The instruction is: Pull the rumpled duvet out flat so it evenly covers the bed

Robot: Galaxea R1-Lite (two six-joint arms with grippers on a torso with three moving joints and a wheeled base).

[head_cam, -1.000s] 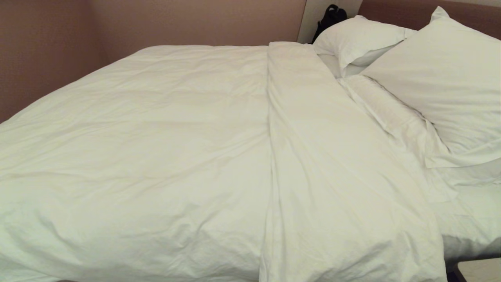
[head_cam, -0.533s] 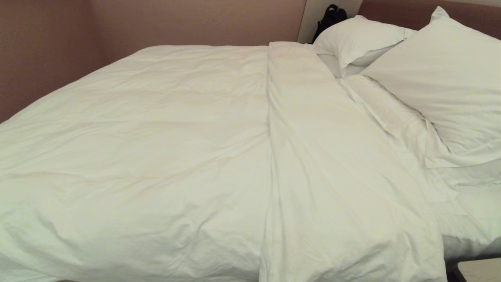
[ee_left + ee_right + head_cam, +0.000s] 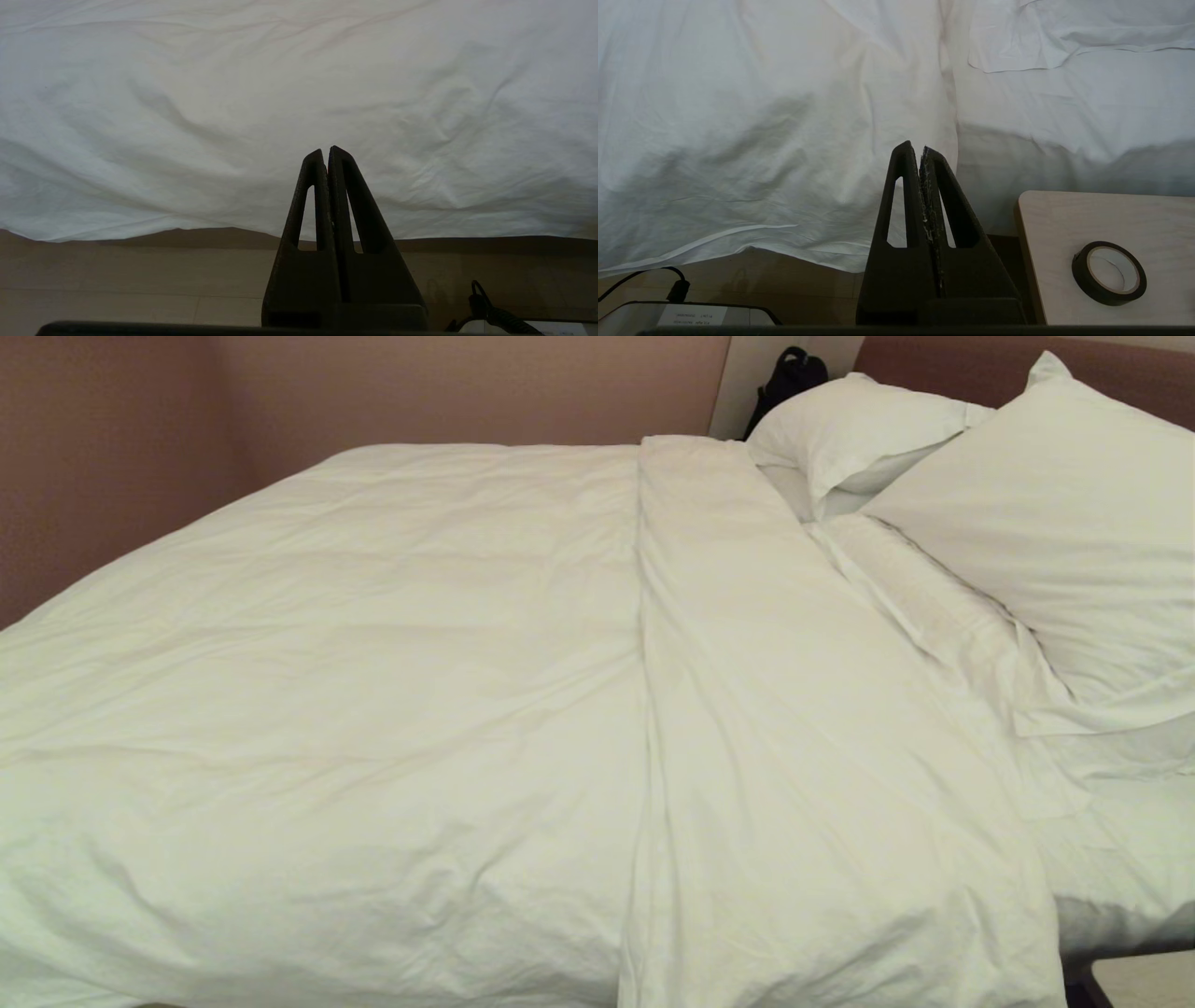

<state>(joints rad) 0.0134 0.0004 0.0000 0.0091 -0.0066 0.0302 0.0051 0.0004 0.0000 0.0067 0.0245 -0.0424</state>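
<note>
The white duvet (image 3: 373,691) spreads over most of the bed, with its top band folded back in a long strip (image 3: 794,728) below the pillows. Bare white sheet of the bed (image 3: 1130,859) shows under the pillows at the right. Neither arm appears in the head view. In the left wrist view my left gripper (image 3: 326,154) is shut and empty, facing the duvet's hanging side (image 3: 233,116) above the floor. My right gripper (image 3: 915,150) is also shut on nothing, in front of the duvet's edge (image 3: 784,163) where it meets the sheet (image 3: 1064,116).
Two white pillows (image 3: 1055,513) (image 3: 859,429) lean at the brown headboard (image 3: 943,359). A dark bag (image 3: 789,373) sits in the far gap. Close to the right gripper is a light wooden table (image 3: 1101,261) with a roll of black tape (image 3: 1108,273). Pinkish walls (image 3: 112,457) run along the bed's far and left sides.
</note>
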